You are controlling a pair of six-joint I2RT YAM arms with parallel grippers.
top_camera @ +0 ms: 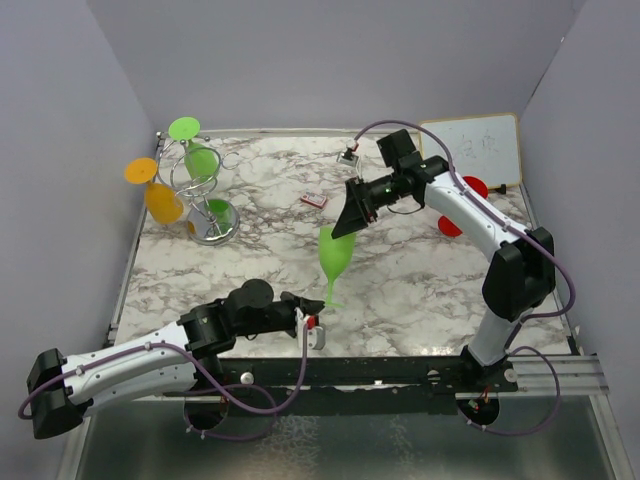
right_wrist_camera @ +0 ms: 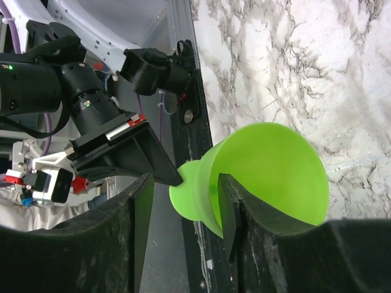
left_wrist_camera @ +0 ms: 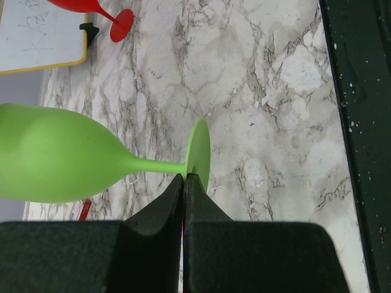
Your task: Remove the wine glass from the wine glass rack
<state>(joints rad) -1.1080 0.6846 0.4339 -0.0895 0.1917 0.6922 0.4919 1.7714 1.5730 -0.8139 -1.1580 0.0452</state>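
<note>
Marble top (top_camera: 420, 285), rack (top_camera: 212, 236) far-left; L fingers (left_wrist_camera: 153, 213) closed at glass (top_camera: 336, 252) foot, R fingers (right_wrist_camera: 122, 220) apart (astride bowl).

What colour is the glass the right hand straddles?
The wine glass is plain lime green, seen best in the left wrist view.

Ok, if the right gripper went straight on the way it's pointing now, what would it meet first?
Most likely the rim of the bright green stemmed wine glass. The right gripper points down at its bowl with open jaws astride the wall; how near is hard to judge.
</note>
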